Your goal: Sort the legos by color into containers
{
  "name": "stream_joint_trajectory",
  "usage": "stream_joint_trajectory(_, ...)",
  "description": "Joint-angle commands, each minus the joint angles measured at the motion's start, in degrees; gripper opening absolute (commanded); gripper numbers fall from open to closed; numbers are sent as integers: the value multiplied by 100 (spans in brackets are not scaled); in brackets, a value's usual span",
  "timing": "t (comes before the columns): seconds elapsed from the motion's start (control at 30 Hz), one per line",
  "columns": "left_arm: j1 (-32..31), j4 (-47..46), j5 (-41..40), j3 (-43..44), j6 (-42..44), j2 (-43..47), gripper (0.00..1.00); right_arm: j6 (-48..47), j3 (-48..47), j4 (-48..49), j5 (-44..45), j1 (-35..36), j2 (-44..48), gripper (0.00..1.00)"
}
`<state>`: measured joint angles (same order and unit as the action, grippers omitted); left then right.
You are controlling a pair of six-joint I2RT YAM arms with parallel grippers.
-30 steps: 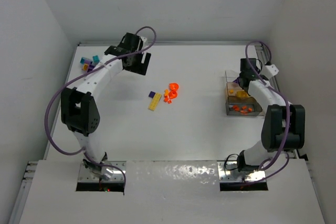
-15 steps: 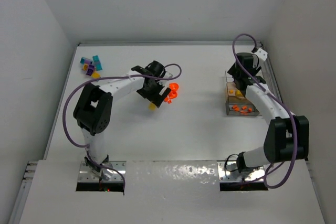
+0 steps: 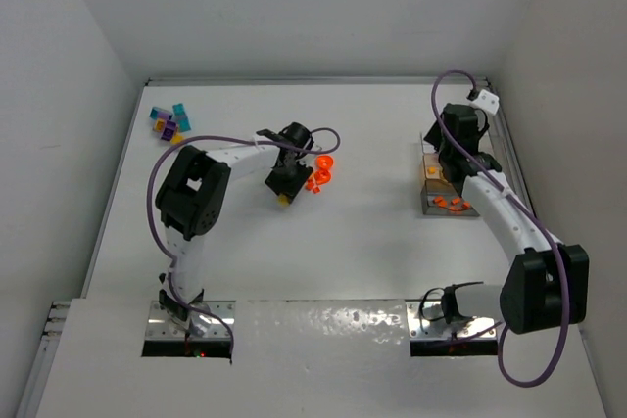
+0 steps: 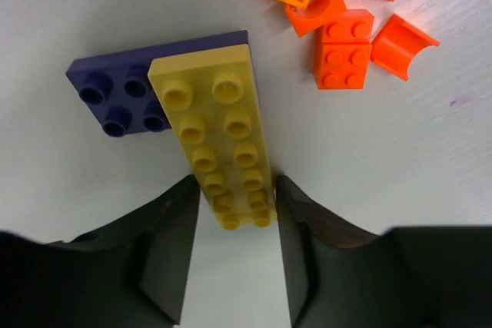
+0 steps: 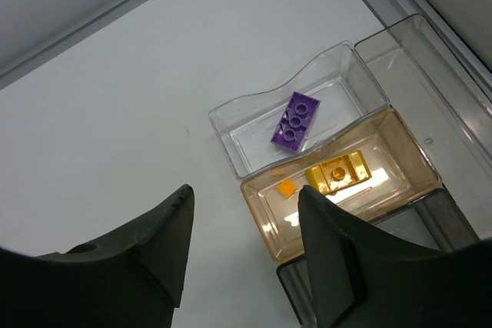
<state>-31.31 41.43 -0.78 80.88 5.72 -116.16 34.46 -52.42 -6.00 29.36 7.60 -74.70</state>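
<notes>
A long yellow lego plate (image 4: 219, 136) lies on the table, overlapping a dark purple plate (image 4: 115, 90). My left gripper (image 4: 234, 190) is closing on the yellow plate's near end, one finger at each long side. Several orange legos (image 4: 342, 48) lie just beside it. From above, the left gripper (image 3: 284, 186) sits mid-table by the orange legos (image 3: 319, 171). My right gripper (image 5: 244, 197) hangs open and empty over the containers (image 3: 436, 205). One clear bin (image 5: 338, 82) holds a purple brick (image 5: 294, 119); the amber-tinted bin (image 5: 400, 151) holds a yellow brick (image 5: 337, 172) and a small orange piece (image 5: 287, 187).
A small pile of teal, purple and yellow legos (image 3: 168, 121) lies at the far left corner. Orange pieces (image 3: 453, 205) show in the nearest bin. White walls close in the table on three sides; the containers stand near the right wall.
My left arm came down to the table and began closing on the yellow plate. The right gripper shifted slightly above the containers and stayed open.
</notes>
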Motion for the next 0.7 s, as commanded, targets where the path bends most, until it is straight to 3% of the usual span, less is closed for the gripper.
stream_joint_trajectory(0.0, 2, -12, -37, 68, -62, -38, 40, -220, 118, 266, 104, 5, 262, 56)
stream_joint_trajectory(0.1, 11, 23, -10, 138, -71, -38, 15, -334, 145, 292, 17, -4, 368, 56)
stream_joint_trajectory(0.13, 11, 67, -45, 182, -79, -47, 0, -387, 153, 292, -70, 5, 385, 56)
stream_joint_trajectory(0.23, 46, 260, 33, 393, -18, -12, 0, -966, 136, 389, -991, 14, 403, 55)
stream_joint_trajectory(0.37, 64, 629, 271, 955, 797, 373, 0, -1459, -329, 74, -2065, 242, 255, 55)
stream_joint_trajectory(0.47, 72, 261, 464, 623, 2035, 1216, 0, -1319, -1110, -445, -2383, 663, -27, 56)
stream_joint_trajectory(0.57, 72, -81, 947, -316, 3959, 2410, 0, -811, -1630, -473, -2909, 761, -351, 57)
stream_joint_trajectory(0.63, 72, -834, 1009, -1342, 5504, 3200, 0, -363, -1762, -254, -3401, 865, -571, 55)
stream_joint_trajectory(0.67, 72, -1030, 1009, -1347, 5510, 3414, 0, -317, -1771, -174, -3515, 945, -633, 55)
